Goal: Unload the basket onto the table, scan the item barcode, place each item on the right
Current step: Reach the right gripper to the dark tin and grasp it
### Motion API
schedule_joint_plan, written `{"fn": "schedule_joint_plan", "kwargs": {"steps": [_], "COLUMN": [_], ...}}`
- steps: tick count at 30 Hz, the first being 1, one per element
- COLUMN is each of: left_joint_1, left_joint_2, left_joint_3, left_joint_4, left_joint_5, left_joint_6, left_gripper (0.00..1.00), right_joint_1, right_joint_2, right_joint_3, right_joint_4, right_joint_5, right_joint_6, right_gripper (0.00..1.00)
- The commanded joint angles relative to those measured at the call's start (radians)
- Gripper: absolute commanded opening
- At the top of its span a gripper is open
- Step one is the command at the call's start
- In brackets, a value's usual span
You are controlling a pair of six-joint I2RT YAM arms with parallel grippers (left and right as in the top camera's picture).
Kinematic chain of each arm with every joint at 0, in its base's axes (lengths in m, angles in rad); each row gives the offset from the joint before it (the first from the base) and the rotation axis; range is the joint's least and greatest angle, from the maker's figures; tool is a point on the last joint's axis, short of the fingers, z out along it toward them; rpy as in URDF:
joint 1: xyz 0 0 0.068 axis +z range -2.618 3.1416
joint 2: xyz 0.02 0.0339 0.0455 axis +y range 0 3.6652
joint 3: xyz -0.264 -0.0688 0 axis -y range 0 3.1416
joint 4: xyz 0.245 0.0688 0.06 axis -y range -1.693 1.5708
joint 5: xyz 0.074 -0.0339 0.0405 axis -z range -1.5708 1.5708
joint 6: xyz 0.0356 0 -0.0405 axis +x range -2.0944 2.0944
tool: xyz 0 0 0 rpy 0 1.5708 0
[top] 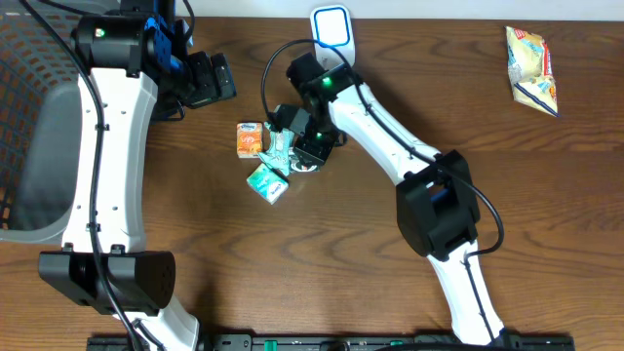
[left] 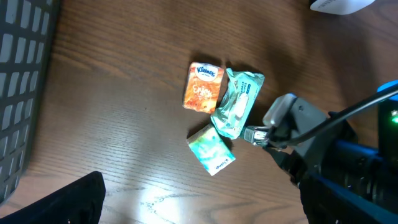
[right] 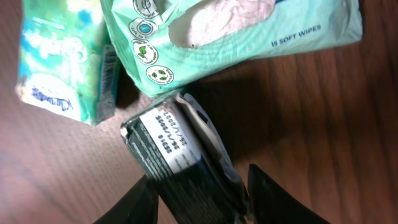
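In the right wrist view, a dark packet (right: 168, 149) with a white printed label lies on the wood. My right gripper (right: 199, 177) is shut on it, one finger against each side. Just beyond it are a mint wipes pack (right: 236, 37) and a green tissue pack (right: 65, 62). From overhead, the right gripper (top: 304, 156) sits low at the edge of this small pile, beside an orange Kleenex pack (top: 251, 138). My left gripper (top: 210, 78) hangs open above the table, up and to the left of the pile, with nothing between its fingers (left: 68, 199).
A white device with a blue-outlined face (top: 331, 27) stands at the back of the table. A snack bag (top: 532, 68) lies far right. A dark mesh basket (top: 29, 117) fills the left edge. The right arm (top: 390, 132) crosses the middle.
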Motion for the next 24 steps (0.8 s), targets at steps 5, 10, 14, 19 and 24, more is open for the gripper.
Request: {"fn": "schedule_joint_plan", "kwargs": {"steps": [5,10,14,19,24], "left_joint_1": [0.006,0.006,0.006,0.006,0.006], "left_joint_2": [0.005,0.005,0.005,0.005,0.005], "left_joint_3": [0.003,0.003,0.003,0.003,0.003], "left_joint_4": [-0.003,-0.003,-0.003,-0.003,-0.003], "left_joint_5": [-0.013,-0.013,-0.013,-0.013,-0.013], "left_joint_6": [0.006,0.006,0.006,0.006,0.006], "left_gripper": [0.98,0.98,0.98,0.98,0.98], "right_joint_1": [-0.126,-0.228,-0.303,-0.336,-0.301], "right_joint_2": [-0.001,-0.001,-0.001,-0.001,-0.001], "right_joint_3": [-0.003,-0.003,-0.003,-0.003,-0.003], "right_joint_4": [-0.062,-0.084,-0.096,-0.066,0.015], "right_joint_5": [-0.182,-0.200,-0.245,-0.402,-0.465], "right_joint_6": [0.076,0.162,0.198,0.194,0.326], "right_gripper": [0.31,0.21,0.33,0.56,0.58]}}
